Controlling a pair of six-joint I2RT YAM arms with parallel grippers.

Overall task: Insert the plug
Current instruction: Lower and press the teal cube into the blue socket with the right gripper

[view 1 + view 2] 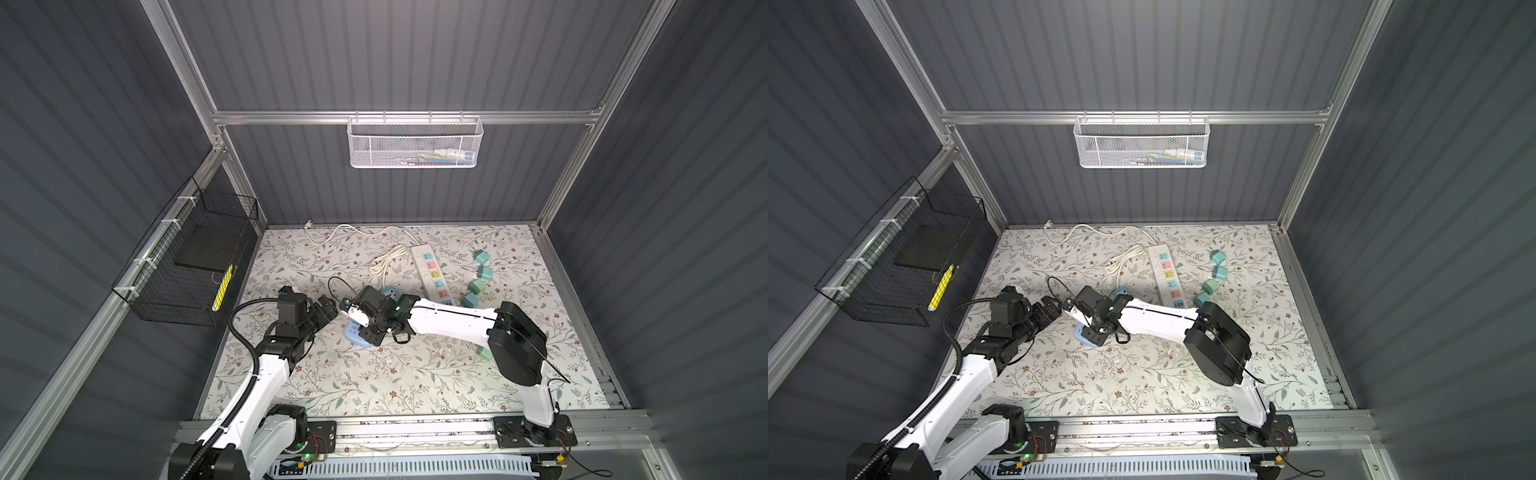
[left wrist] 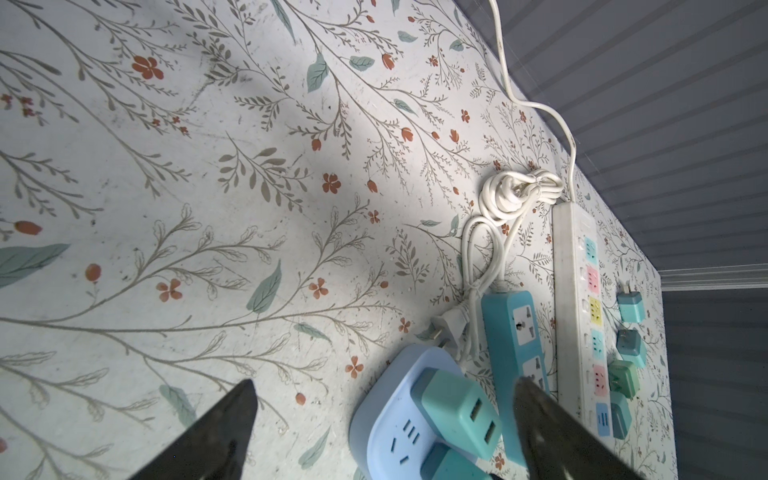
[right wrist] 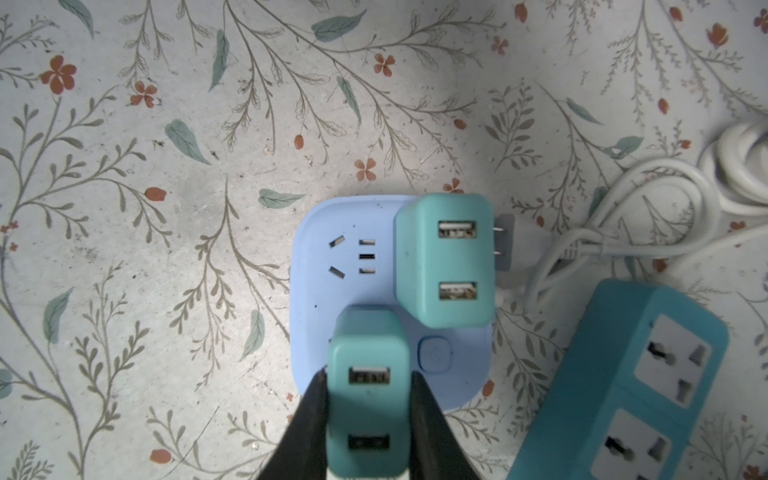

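- Grey ribbed walls enclose a tabletop [image 1: 374,374] covered in a floral print of leaves and small red blossoms.
- A white mesh basket [image 1: 415,145] hangs on the back wall, and a black wire basket [image 1: 187,266] hangs on the left wall.
- The plug [image 3: 368,345] is a teal USB charger block with rounded corners and two USB ports, one above the other, on its upturned face.
- The right gripper [image 3: 369,380] is clenched on the plug, one black finger pressed against each long side.
- The plug stands over the near part of a pale blue square socket block [image 3: 316,299], beside that block's round-cornered button [image 3: 434,353]; its prongs are hidden, so I cannot tell whether they are seated.
- A second teal charger [image 3: 444,259] of the same shape already stands on the block, and a free outlet [image 3: 353,257] shows beside it.
- The left gripper [image 2: 383,380] is released, its jaws spread wide and holding nothing, just left of the socket block in both top views.
- A teal power strip [image 3: 623,374] lies beside the block, and a white two-pin plug [image 3: 505,243] lies close to the block's edge.
- Farther back lie a bundled white cord [image 1: 386,259] and a white power strip [image 1: 432,270] with coloured outlets.
- Four spare teal chargers [image 1: 477,286] lie in a row to the right of the white strip.
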